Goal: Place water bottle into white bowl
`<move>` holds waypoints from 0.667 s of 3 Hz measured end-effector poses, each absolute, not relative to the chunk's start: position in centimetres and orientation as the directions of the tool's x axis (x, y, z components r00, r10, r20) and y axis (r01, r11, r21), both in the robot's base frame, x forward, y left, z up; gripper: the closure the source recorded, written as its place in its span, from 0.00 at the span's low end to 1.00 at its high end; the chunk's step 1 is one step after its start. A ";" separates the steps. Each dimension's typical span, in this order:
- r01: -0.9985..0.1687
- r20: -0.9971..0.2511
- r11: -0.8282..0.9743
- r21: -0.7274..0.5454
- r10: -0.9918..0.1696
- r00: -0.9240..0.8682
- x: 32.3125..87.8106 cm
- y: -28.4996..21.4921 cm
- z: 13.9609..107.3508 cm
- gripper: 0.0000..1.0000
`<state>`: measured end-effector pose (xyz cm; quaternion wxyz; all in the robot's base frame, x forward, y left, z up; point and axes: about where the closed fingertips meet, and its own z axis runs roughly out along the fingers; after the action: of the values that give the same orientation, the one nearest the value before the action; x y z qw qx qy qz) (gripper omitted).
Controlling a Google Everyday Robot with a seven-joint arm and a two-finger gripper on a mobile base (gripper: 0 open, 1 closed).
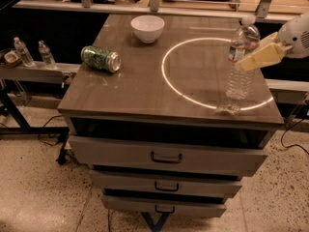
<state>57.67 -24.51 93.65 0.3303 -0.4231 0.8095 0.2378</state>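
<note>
The water bottle (240, 76) is a clear ribbed plastic bottle with a white cap and a pale label band. It stands upright, a little above the right side of the tabletop, over the bright ring (166, 76). My gripper (243, 59) reaches in from the right edge and is shut on the bottle at its label band; one yellowish finger (260, 56) lies across its front. The white bowl (147, 28) sits at the back middle of the table, well to the left of the bottle and apart from it.
A green patterned can (100, 58) lies on its side at the table's left. Two tiny clear bottles (23, 51) stand on a low shelf to the left. Drawers (166, 156) hang open below the tabletop (130, 91). A rail runs behind the table.
</note>
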 end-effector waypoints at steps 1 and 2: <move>-0.850 -0.770 0.506 0.147 -0.480 -0.419 57.5 -23.6 94.9 0.99; -0.870 -0.783 0.486 0.079 -0.510 -0.356 58.0 -23.2 98.3 1.00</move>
<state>58.02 -23.22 98.28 0.3582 -0.4402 0.7840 0.2514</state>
